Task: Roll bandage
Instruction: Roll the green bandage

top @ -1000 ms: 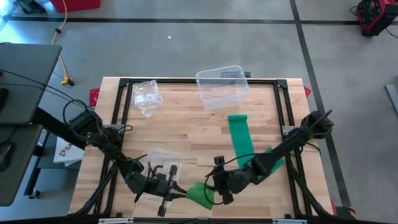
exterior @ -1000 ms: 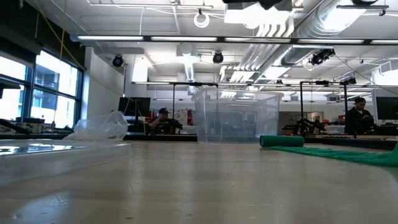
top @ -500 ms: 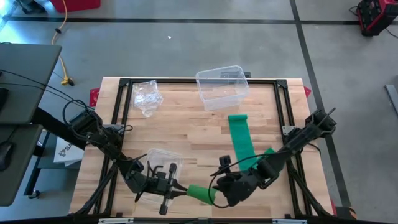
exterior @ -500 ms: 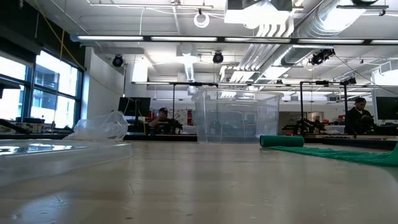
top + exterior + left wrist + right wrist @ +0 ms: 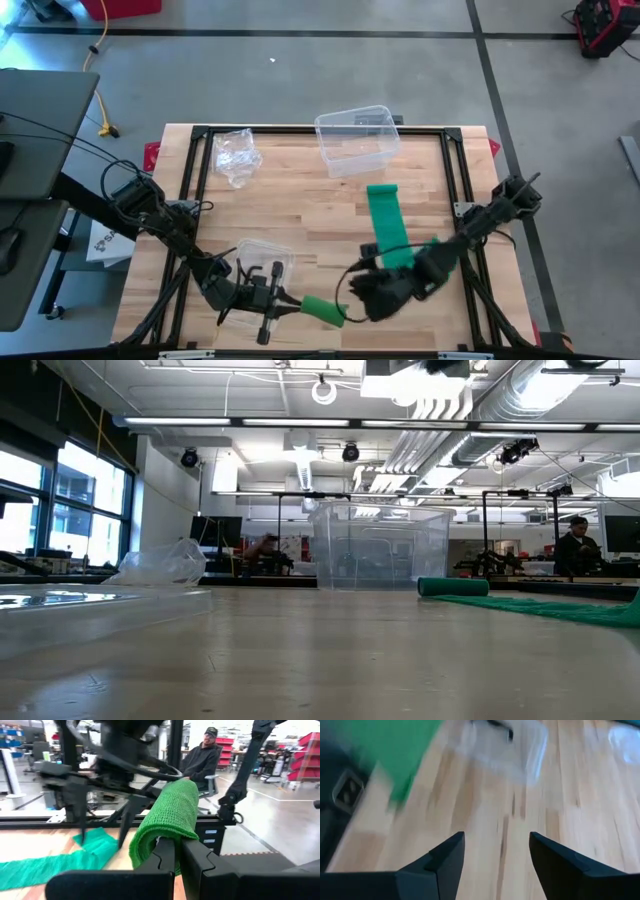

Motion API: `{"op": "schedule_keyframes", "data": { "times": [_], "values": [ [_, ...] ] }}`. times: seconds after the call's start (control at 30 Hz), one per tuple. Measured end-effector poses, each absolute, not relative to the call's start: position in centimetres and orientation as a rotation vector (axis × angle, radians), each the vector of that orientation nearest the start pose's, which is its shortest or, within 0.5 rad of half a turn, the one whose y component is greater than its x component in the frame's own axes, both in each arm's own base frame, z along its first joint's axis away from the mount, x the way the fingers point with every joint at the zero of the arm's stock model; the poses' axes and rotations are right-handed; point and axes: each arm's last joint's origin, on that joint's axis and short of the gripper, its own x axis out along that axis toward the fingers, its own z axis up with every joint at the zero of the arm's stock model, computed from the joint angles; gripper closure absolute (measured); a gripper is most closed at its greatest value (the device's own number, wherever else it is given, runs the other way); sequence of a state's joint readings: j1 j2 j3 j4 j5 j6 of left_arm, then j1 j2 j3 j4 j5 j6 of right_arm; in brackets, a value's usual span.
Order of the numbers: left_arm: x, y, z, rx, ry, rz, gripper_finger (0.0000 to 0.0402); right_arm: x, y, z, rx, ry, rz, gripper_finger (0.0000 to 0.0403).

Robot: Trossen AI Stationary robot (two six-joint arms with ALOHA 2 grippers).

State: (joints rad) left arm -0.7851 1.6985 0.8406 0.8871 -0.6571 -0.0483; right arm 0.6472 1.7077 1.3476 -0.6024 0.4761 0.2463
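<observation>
**Green bandage rolled up, right arm free**

High view: the green woven bandage [image 5: 322, 308] sits rolled at the near edge of the wooden surface [image 5: 300, 210], clamped in the left end effector [image 5: 290, 308].

Right wrist view: the right end effector [image 5: 495, 851] is spread and empty; it should regrip the strip next.

Low view: a workshop lies beyond.

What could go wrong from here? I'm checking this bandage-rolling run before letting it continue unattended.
1. The left gripper pinches only the end of the rolled green fabric bandage; the roll could slip out or loosen.
2. The right gripper is open and off the bandage, so the roll has no second gripper to steady it.
3. The clear flat plastic lid lies close beside the left gripper and could get knocked.
</observation>
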Motion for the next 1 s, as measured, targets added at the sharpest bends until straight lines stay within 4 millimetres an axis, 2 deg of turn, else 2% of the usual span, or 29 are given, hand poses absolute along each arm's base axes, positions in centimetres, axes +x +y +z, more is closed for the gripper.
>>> {"op": "schedule_keyframes", "data": {
  "times": [0.1,0.23,0.37,0.53,0.63,0.77,0.87,1.0],
  "values": [
    [26.1,-23.3,22.1,-0.108,-0.006,-0.103,0.0401,27.2,22.1,25.1,-0.296,0.874,-0.005,0.0194],
    [27.0,-22.1,21.2,-0.204,0.073,-0.041,0.0401,24.5,24.5,24.3,-0.215,0.855,-0.025,0.0196],
    [27.8,-20.9,20.2,-0.251,0.156,0.023,0.0401,22.6,26.3,22.9,-0.142,0.718,-0.063,0.0196],
    [28.0,-20.7,20.2,-0.241,0.157,-0.002,0.0401,20.5,26.9,20.4,-0.055,0.459,-0.229,0.0203],
    [28.0,-20.8,20.2,-0.243,0.163,-0.026,0.0401,20.6,27.0,20.2,-0.023,0.355,-0.256,0.0209],
    [28.0,-20.9,20.3,-0.243,0.168,-0.064,0.04,22.3,27.2,21.3,-0.083,0.282,-0.232,0.0211],
    [28.0,-20.9,20.4,-0.249,0.156,-0.068,0.04,23.5,27.2,22.4,-0.14,0.267,-0.186,0.0211],
    [28.0,-21.1,20.5,-0.248,0.151,-0.081,0.04,24.5,26.5,22.3,-0.157,0.31,-0.135,0.0211]
  ]
}}
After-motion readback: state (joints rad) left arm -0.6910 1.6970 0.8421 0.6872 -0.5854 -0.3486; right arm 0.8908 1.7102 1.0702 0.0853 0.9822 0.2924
